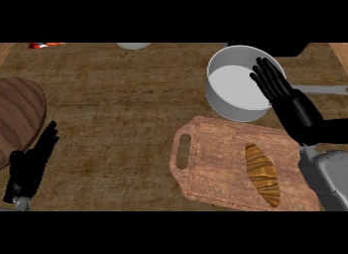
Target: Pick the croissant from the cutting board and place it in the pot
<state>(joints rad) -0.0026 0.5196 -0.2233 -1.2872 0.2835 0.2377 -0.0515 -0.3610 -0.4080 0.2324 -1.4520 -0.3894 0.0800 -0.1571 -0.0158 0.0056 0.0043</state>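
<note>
Right hand [282,94], black, is held open w/ fingers straight over the right rim of the round grey metal pot [231,89]; nothing is gripped. Golden-brown striped croissant [262,173] is seen lying on the brown wooden cutting board [213,163], right half, just below the pot. Left hand [31,163] is rested open at lower left, fingers up, beside a dark round wooden slab [12,119].

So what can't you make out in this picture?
All in the head view.
Pot: right rim hidden by the right hand.
Wooden slab: cut off by the left edge.
Red item and grey item: cut off by the top edge, too little shows to name.
</note>
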